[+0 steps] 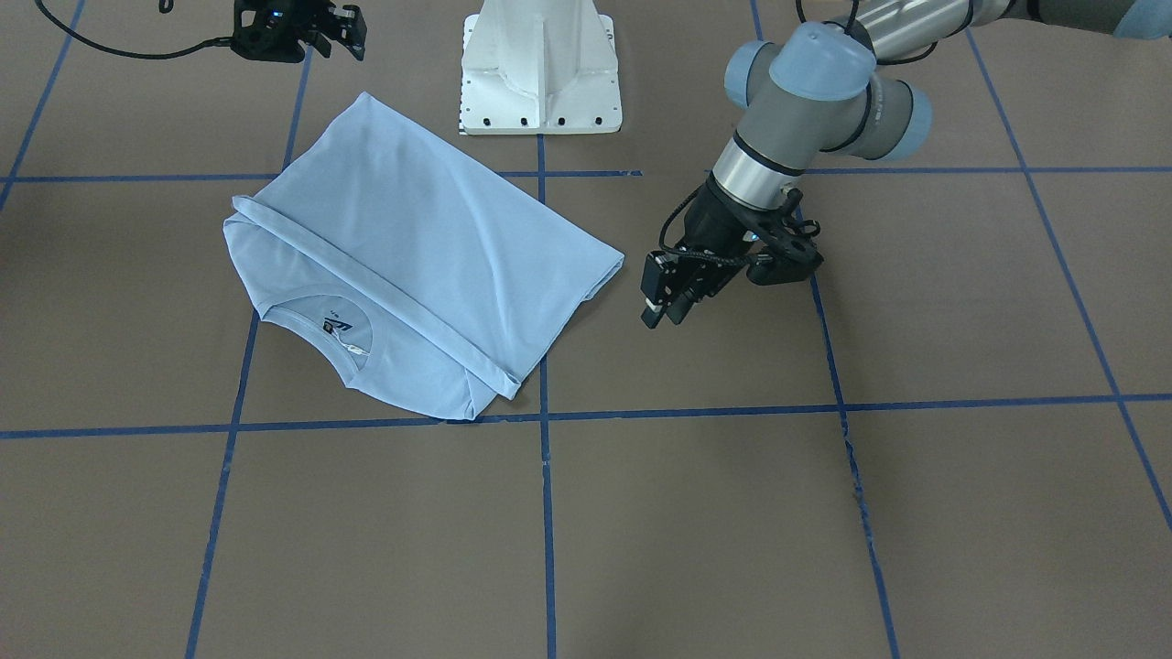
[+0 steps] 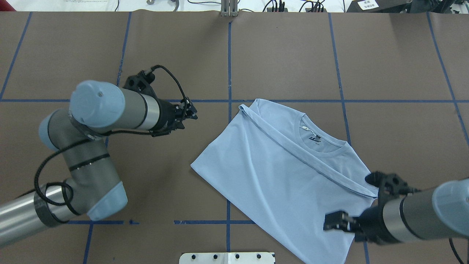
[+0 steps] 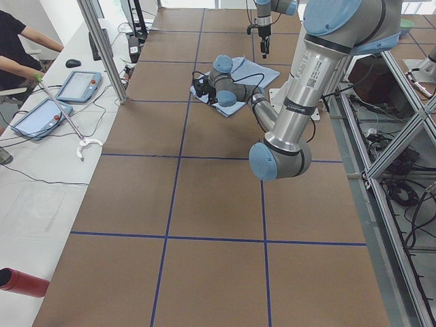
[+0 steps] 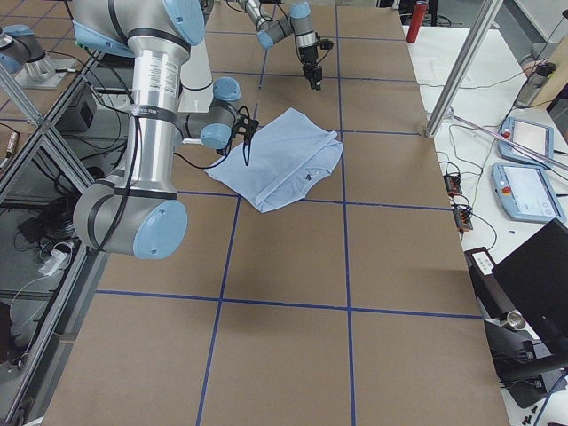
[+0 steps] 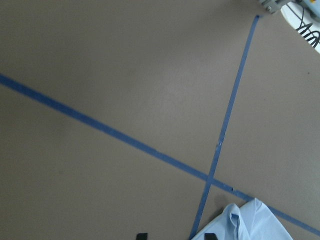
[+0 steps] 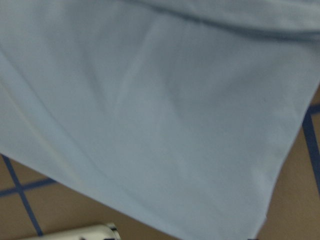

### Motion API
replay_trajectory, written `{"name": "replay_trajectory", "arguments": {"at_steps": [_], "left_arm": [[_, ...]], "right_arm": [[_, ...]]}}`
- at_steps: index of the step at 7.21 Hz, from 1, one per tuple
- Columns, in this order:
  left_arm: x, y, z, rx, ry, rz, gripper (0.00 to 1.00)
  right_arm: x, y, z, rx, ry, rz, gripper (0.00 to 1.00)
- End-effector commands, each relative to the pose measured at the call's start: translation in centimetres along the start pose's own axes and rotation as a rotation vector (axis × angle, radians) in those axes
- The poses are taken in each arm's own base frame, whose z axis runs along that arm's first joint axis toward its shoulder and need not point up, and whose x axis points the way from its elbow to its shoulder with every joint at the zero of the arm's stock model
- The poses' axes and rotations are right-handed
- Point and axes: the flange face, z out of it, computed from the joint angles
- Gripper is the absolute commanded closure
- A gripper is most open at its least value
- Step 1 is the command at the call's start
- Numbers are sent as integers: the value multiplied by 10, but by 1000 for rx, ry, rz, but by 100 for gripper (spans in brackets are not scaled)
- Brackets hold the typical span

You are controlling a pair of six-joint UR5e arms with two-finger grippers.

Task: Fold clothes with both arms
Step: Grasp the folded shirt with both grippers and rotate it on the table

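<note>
Gripping state, left pincer (image 1: 664, 316): fingers spread, nothing between them. Its wrist view shows both tips apart, with bare table (image 2: 293, 55) behind one and the shirt's edge behind the other.
Just ahead of left pincer: the nearest corner of the T-shirt (image 2: 278, 172), close to the tips but not touching.
Gripping state, right pincer (image 2: 328, 222): appears spread and empty. It does not touch the cloth.
Under right pincer: the shirt's plain lower panel, near the edge that faces the pedestal (image 1: 540, 64).
Shirt position: flat on the table between the two pincers, already folded. A hemmed edge (image 2: 307, 161) runs across it just short of the collar (image 2: 320, 137).
Handling (our judgement): light, thin and limp. It will sag from any single hold, and the stacked layers may slide over each other.
Where to hold (our judgement): pinch at corners, through all the layers. Left pincer takes the corner in front of it, right pincer the matching corner on its own side.
Risk: catching only the top layer would let the fold open.
</note>
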Motion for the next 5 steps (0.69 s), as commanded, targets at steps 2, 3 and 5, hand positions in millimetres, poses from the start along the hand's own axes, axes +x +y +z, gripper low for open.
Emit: {"name": "replay_trajectory", "arguments": {"at_steps": [2,3,5], "left_arm": [[-35,72,49,20,-119,-3,40],[-35,73,52,21,-127,-3,40],[-37,74,57,25,-148,-2,45]], "right_arm": [[-61,-161,-18,280,-120,145,0],[-62,-174,-12,297,-102,112,0],[-63,-174,-14,297,-106,107,0]]}}
